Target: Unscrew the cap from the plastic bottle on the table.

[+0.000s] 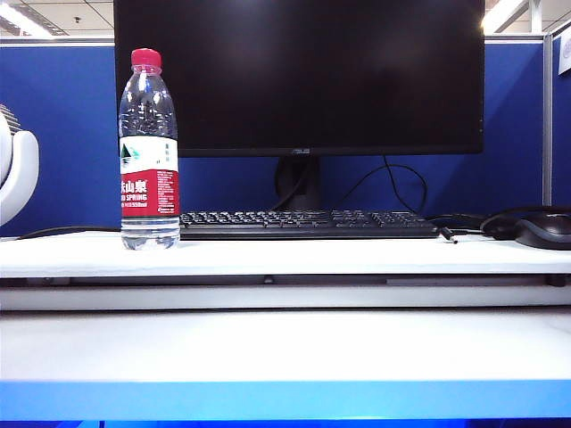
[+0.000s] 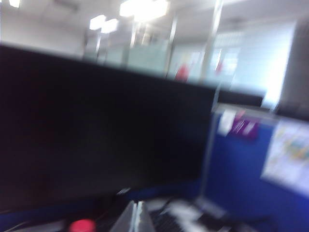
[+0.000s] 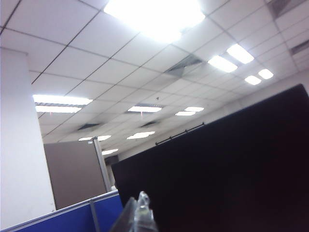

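Observation:
The plastic bottle (image 1: pixel 149 160), clear with a white-and-red label, stands upright at the left of the white table (image 1: pixel 357 257). Its red-pink cap (image 1: pixel 146 58) sits on the neck. No arm shows in the exterior view. The left wrist view is blurred: my left gripper (image 2: pixel 136 209) is shut with nothing in it, its tips pressed together, and the cap (image 2: pixel 82 225) is a red blob a short way beside it, apart from it. My right gripper (image 3: pixel 140 203) is shut and empty, aimed up at the black monitor and ceiling; the bottle is out of that view.
A black monitor (image 1: pixel 299 76) stands behind the bottle. A keyboard (image 1: pixel 308 221) lies at its foot. A mouse (image 1: pixel 544 227) and cables sit at the right. A white object (image 1: pixel 16 169) pokes in at the left edge. Blue partitions (image 1: pixel 53 134) close off the back.

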Available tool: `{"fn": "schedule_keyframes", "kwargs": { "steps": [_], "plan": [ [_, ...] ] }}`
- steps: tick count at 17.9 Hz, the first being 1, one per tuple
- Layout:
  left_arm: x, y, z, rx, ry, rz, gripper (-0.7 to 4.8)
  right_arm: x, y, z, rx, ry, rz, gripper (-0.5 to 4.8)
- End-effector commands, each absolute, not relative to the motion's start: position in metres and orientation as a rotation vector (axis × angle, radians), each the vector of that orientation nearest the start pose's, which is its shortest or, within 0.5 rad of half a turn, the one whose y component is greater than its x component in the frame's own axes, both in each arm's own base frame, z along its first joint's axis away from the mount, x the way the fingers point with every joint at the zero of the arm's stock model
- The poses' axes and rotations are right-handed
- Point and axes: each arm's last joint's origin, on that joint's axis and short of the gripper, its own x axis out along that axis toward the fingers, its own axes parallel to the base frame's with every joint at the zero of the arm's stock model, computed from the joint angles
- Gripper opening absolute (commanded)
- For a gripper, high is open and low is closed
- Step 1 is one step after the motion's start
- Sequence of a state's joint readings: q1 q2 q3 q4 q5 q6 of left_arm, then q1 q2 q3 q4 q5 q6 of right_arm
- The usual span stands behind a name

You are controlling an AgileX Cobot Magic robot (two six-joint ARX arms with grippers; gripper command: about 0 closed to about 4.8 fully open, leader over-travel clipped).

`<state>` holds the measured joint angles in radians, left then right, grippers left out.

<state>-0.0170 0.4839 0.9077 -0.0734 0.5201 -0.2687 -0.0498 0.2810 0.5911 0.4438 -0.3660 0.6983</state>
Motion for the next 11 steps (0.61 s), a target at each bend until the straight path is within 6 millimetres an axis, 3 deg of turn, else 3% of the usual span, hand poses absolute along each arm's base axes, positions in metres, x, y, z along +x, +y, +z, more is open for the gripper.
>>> {"fn": "schedule_keyframes", "kwargs": {
  "steps": [1, 3, 5, 7, 8, 11],
  "plan": [
    [0.12, -0.016, 0.4, -0.108, -0.129, -0.522, 0.17, 0.066, 0.01, 0.398, 0.49, -0.513, 0.614, -0.01],
    [0.16, -0.017, 0.382, -0.087, 0.001, -0.513, 0.17, 0.079, 0.01, 0.413, 0.484, -0.463, 0.645, -0.01],
    [0.216, -0.017, 0.347, -0.099, 0.194, -0.502, 0.18, 0.099, 0.012, 0.43, 0.471, -0.402, 0.715, -0.01],
    [0.253, -0.018, 0.312, -0.084, 0.336, -0.503, 0.18, 0.117, 0.02, 0.438, 0.493, -0.357, 0.776, 0.0],
    [0.269, -0.019, 0.293, -0.082, 0.409, -0.515, 0.19, 0.125, 0.027, 0.44, 0.508, -0.329, 0.822, 0.13],
    [0.286, -0.021, 0.277, -0.007, 0.391, -0.61, 0.22, 0.15, 0.05, 0.428, 0.513, -0.214, 0.911, 0.31]
  ]
}}
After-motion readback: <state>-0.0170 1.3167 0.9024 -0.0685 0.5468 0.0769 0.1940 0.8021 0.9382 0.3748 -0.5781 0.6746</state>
